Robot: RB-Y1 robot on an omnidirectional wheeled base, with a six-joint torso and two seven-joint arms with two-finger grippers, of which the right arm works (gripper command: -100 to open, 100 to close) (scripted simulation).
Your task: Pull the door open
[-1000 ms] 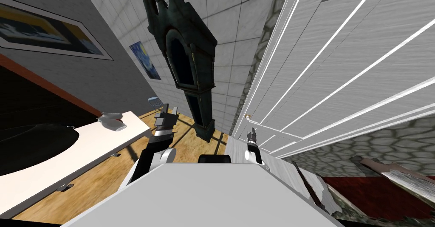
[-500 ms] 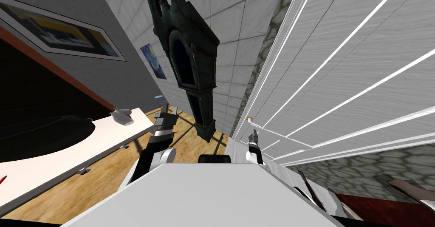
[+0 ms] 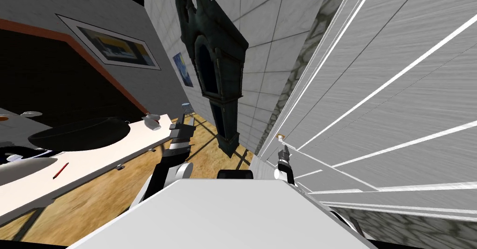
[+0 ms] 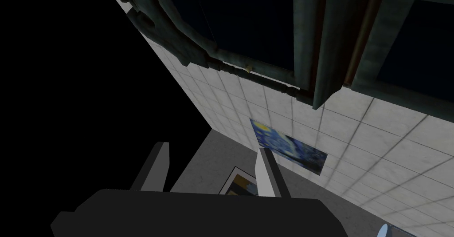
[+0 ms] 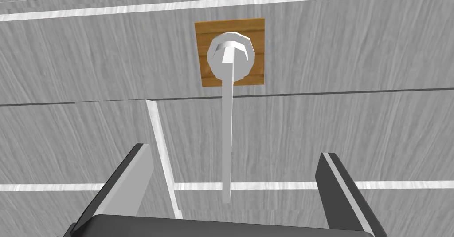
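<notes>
Your right gripper (image 5: 233, 153) is released, the lever handle (image 5: 227, 128) midway between its fingers (image 5: 135, 176): advance squarely, clench on it, then pull the door (image 5: 354, 114).

The white table (image 3: 100, 157) bears a black bowl (image 3: 79, 134), perhaps a pencil (image 3: 60, 170).

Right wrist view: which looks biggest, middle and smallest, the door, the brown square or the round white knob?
1. Grey door, by far the biggest.
2. Brown square plate.
3. Round white knob, sitting on the plate.
</notes>
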